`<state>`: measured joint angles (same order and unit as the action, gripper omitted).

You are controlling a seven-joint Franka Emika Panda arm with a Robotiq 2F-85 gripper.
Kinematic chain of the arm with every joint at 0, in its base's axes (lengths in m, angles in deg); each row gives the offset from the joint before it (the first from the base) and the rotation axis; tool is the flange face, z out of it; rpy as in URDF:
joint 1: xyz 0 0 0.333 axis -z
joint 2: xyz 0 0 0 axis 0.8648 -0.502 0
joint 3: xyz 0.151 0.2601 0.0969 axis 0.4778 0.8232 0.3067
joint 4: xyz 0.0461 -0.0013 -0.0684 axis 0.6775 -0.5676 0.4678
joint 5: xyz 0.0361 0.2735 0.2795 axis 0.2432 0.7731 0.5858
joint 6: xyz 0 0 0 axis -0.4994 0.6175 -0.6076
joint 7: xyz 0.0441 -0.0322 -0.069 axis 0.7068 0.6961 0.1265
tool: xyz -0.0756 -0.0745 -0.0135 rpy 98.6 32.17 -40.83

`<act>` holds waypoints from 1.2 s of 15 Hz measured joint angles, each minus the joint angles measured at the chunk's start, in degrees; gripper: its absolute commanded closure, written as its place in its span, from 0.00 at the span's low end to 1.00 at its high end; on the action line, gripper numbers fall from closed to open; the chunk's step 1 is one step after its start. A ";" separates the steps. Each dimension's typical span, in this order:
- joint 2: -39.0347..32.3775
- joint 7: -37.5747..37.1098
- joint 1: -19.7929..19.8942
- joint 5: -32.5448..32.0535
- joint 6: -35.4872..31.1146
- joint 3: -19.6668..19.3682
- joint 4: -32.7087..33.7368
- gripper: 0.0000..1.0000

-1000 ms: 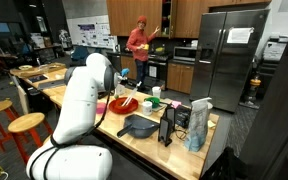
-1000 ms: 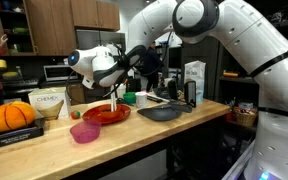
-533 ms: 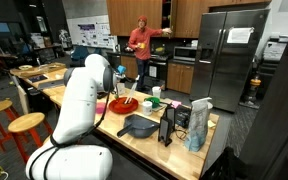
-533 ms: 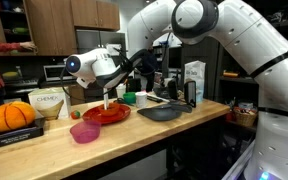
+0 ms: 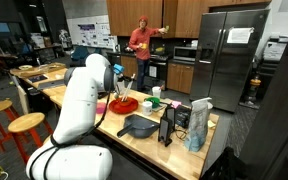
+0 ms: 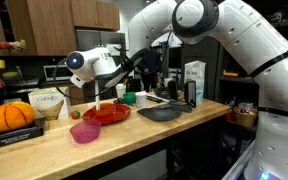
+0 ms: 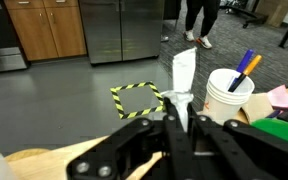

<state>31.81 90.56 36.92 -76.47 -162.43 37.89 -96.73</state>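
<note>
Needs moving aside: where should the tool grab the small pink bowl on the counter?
Likely the rim, from straight above, jaws straddling the wall: the pink bowl stands upright and open-topped, apart from the red plate beside it.

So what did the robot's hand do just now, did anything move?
The hand swung a little sideways above the red plate, toward the pumpkin, carrying the white spatula with it. It kept its grip shut on the spatula the whole time. The plate, pink bowl and dark pan stayed put.
</note>
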 measured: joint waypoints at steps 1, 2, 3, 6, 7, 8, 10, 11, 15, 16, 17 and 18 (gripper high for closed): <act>0.02 1.48 0.23 1.22 -0.07 0.28 -0.03 0.98; 0.07 3.29 0.34 2.62 0.22 0.38 -0.05 0.98; 0.11 5.00 0.36 3.81 1.13 0.37 -0.05 0.98; 0.21 7.58 0.12 5.05 6.41 0.17 -0.03 0.98; 0.20 7.61 -0.17 4.66 8.72 -0.12 -0.03 0.98; 0.18 7.61 -0.49 4.13 10.82 -0.47 -0.03 0.98; 0.05 7.57 -1.02 2.45 14.27 -0.90 -0.04 0.98; -0.08 7.47 -1.24 1.17 15.37 -1.07 -0.04 0.98; -0.83 4.04 -1.63 -4.80 15.93 -1.36 -0.05 0.98; -0.97 2.65 -1.68 -6.08 15.49 -1.35 -0.09 0.98; -1.06 1.15 -1.70 -7.13 14.82 -1.31 -0.11 0.98; -1.13 -0.35 -1.70 -7.86 13.98 -1.26 -0.11 0.98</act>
<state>30.68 90.21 35.22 -84.33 -148.44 36.64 -96.85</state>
